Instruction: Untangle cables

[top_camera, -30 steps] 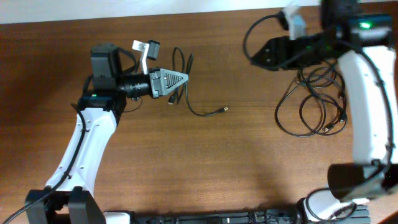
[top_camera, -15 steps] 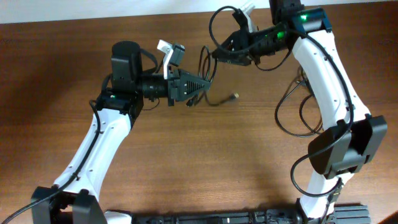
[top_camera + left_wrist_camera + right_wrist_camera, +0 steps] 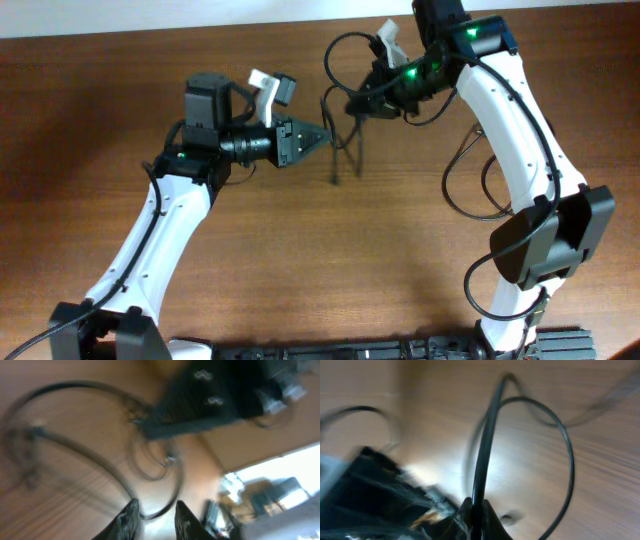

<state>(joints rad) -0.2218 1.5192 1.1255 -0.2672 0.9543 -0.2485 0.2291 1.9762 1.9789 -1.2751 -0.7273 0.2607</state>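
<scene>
Read right gripper (image 3: 474, 517) as clamped on a single cable (image 3: 482, 460), the cord rising straight out of the closed tips. Treat left gripper (image 3: 156, 522) as narrow, fingers (image 3: 129, 520) slightly parted around a bend of what looks like the same cable; do not assume a firm pinch, owing to heavy blur. Locate that cable raised off the table (image 3: 300, 260) between the two grippers, looping above them and hanging in two strands just below. Judge the step in hand as handing the cable from the left gripper to the right, with the tangle (image 3: 495, 185) found flat on the wood beside the right arm and well apart from the raised cord. For the next move, plan on letting go of the cable, left gripper first and then the right; watch for loops tightening into a knot. Note a brown wood-grain surface, a pale wall (image 3: 150, 15) along the far edge, and a bright, blurred room beyond in the left wrist view.
</scene>
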